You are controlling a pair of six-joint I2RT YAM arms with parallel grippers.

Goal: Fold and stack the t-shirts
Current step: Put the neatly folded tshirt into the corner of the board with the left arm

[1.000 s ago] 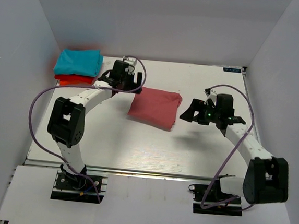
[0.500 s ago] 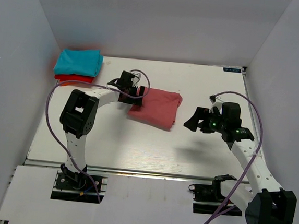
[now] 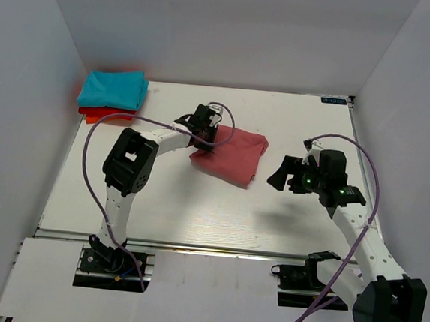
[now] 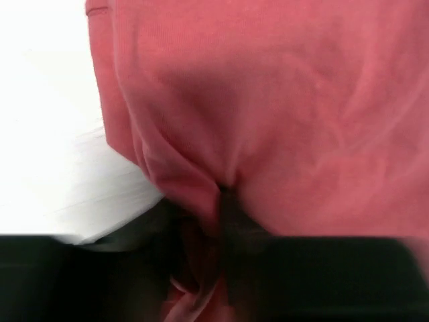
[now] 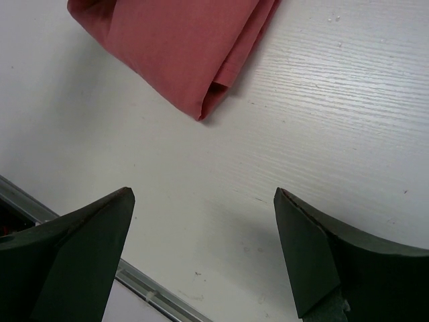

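The salmon-pink t-shirt [image 3: 234, 157] lies folded in a rough rectangle at the table's middle. My left gripper [image 3: 204, 134] sits at its left edge. In the left wrist view the pink cloth [image 4: 281, 100] fills the middle and right of the frame and bunches into a pinch between the dark jaws of my left gripper [image 4: 224, 215], which is shut on it. The turquoise t-shirt [image 3: 114, 88] lies folded on top of the orange-red one [image 3: 98, 113] at the far left corner. My right gripper [image 3: 279, 173] hovers open to the right of the pink shirt [image 5: 181, 40], with only bare table between the tips of my right gripper [image 5: 202, 196].
White walls close in the table on the left, back and right. A metal rail [image 5: 134, 278] runs along the table's near edge. A purple cable [image 3: 89, 131] loops out from the left arm.
My left gripper slid right onto the pink shirt's left edge and closed on the cloth, nudging that edge rightward. The right arm drew back slightly and stayed open.
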